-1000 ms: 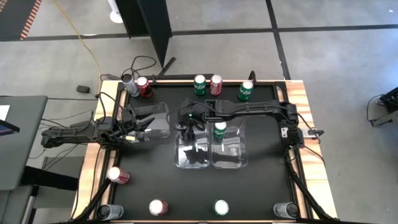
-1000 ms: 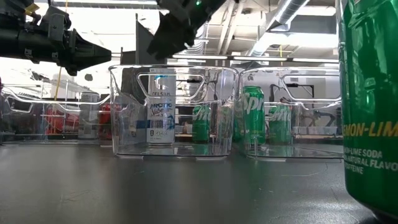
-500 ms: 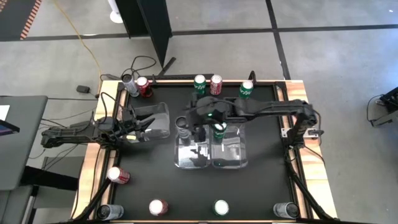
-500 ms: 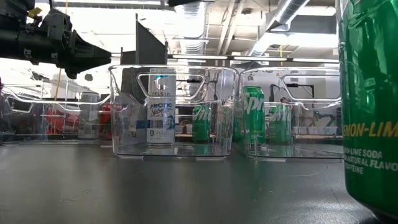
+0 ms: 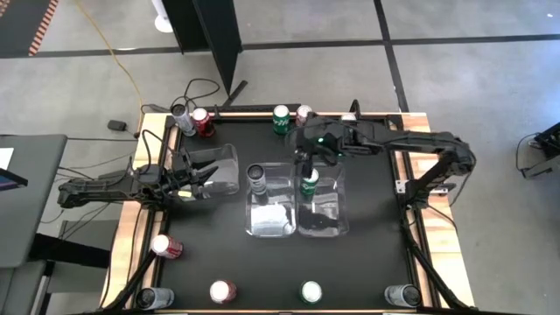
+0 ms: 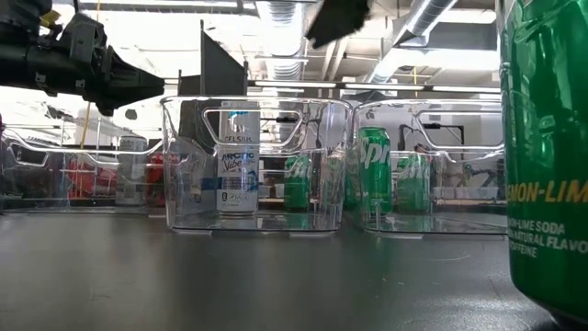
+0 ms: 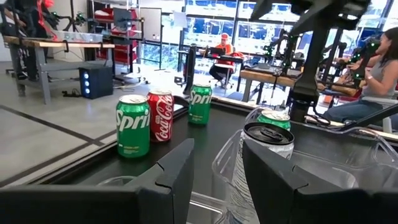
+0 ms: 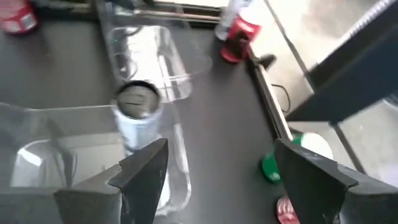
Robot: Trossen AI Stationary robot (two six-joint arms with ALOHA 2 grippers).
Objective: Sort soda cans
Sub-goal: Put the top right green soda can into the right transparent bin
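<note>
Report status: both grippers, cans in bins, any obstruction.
Right gripper open, empty, above the green can's bin. Left gripper idle over left bin. White can in middle bin. No obstruction seen.

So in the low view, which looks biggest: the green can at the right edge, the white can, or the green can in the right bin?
1. Green can at the right edge, only because it's nearest the camera.
2. White can, then binned green can.

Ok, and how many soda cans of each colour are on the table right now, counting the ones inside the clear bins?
Red cylindrical soda cans: 4
Green cylindrical soda cans: 4 (one inside the right clear plastic bin)
Silver-grey cylindrical soda cans: 4 (one inside the middle clear plastic bin)
Total: 12
</note>
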